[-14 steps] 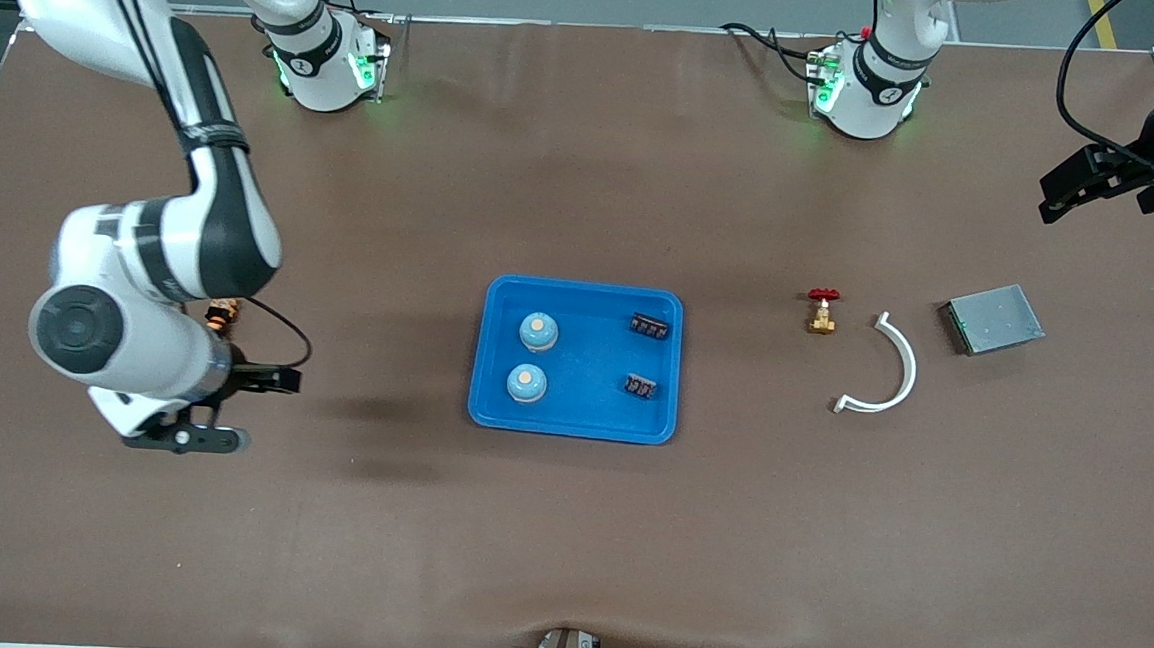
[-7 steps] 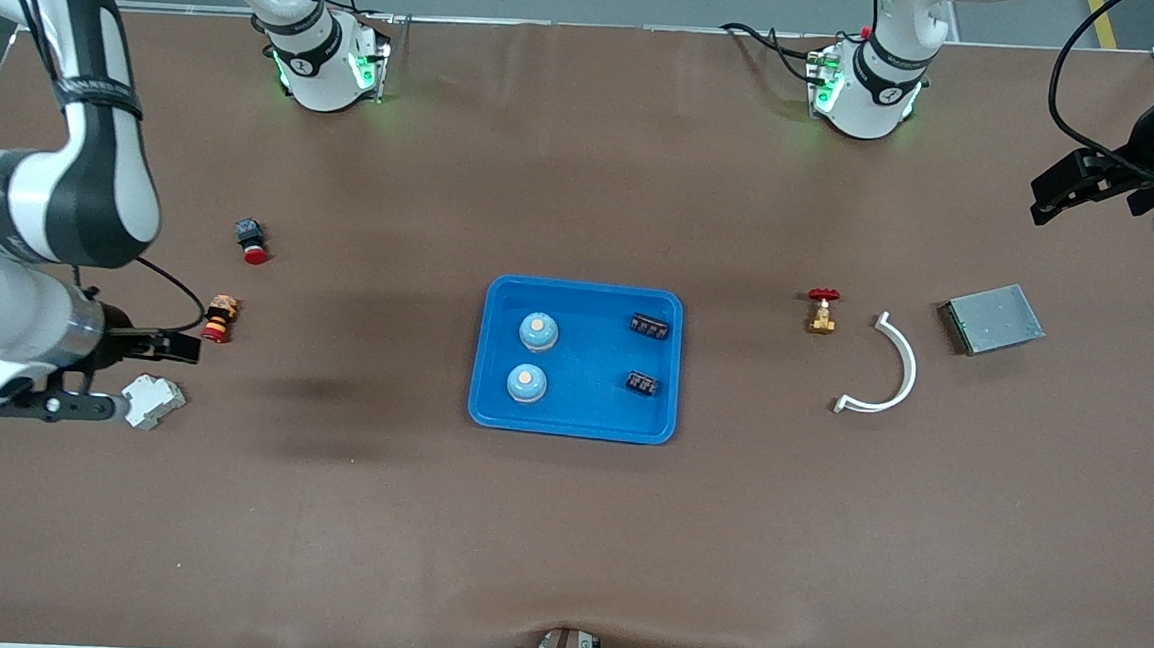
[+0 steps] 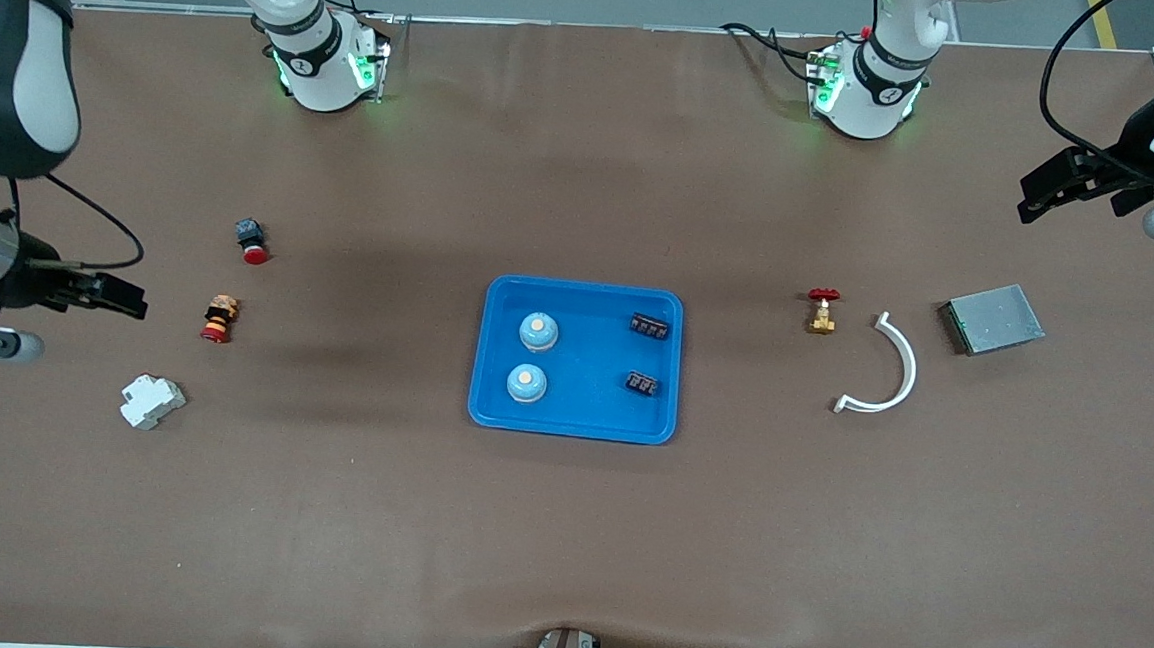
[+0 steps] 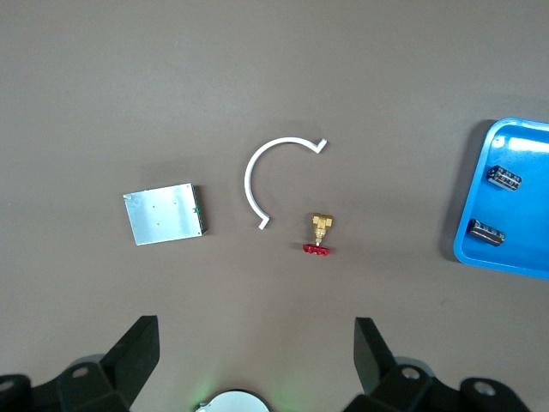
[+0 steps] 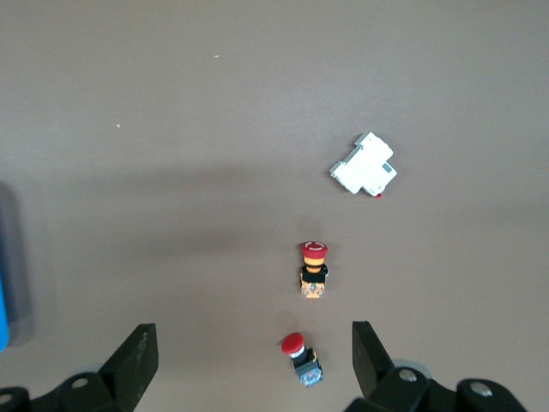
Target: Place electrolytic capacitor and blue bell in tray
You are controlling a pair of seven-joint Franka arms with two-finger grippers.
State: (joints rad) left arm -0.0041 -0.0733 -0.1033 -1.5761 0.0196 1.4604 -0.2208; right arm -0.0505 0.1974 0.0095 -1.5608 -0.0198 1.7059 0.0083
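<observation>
The bright blue tray [image 3: 585, 360] lies mid-table. In it stand two blue bells [image 3: 537, 331] [image 3: 526, 382] and lie two black electrolytic capacitors [image 3: 650, 325] [image 3: 641, 384]. The left wrist view shows the tray's end [image 4: 523, 206] with both capacitors [image 4: 503, 178] [image 4: 485, 232]. My left gripper [image 3: 1085, 215] [image 4: 256, 360] is open and empty, up over the left arm's end of the table. My right gripper [image 3: 88, 324] [image 5: 254, 360] is open and empty, up over the right arm's end, well away from the tray.
Toward the left arm's end lie a brass valve with a red handle [image 3: 821, 311], a white curved piece [image 3: 885, 368] and a grey metal box [image 3: 993, 318]. Toward the right arm's end lie a red push button [image 3: 250, 240], an orange-and-red button [image 3: 219, 318] and a white block [image 3: 152, 401].
My right arm has swung away from the tray toward its end of the table, uncovering the two buttons and the white block. My left gripper has shifted slightly. The tray's contents have not moved.
</observation>
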